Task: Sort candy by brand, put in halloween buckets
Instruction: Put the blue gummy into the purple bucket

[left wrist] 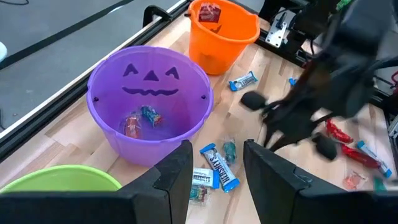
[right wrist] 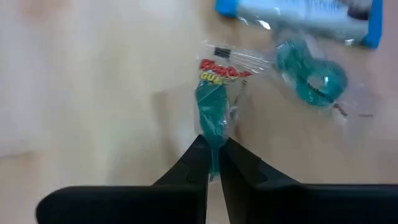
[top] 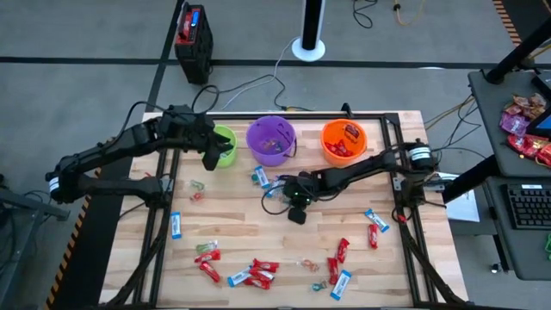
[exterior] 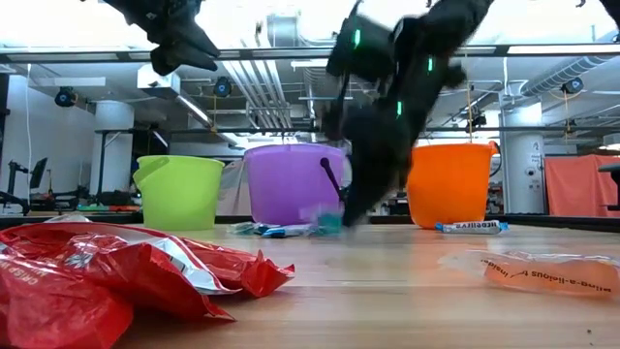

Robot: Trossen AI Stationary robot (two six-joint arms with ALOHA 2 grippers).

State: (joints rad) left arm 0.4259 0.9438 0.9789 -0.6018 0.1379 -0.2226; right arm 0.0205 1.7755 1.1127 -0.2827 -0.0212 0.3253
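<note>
Right wrist view: right claw (right wrist: 213,163) pinching teal candy (right wrist: 213,118).

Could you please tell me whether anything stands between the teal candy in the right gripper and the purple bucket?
Nothing visible does. The right gripper is shut on the teal candy on the table, just in front of the purple bucket. Only a few loose wrapped candies lie flat between them, and a lift would clear them.

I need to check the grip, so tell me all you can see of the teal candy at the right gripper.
The teal candy is a small greenish-blue piece in a clear crinkly wrapper with a red-and-yellow printed label. It lies on the wooden table, and the right gripper is shut on its near end. A teal ring candy lies close beside it.
</note>
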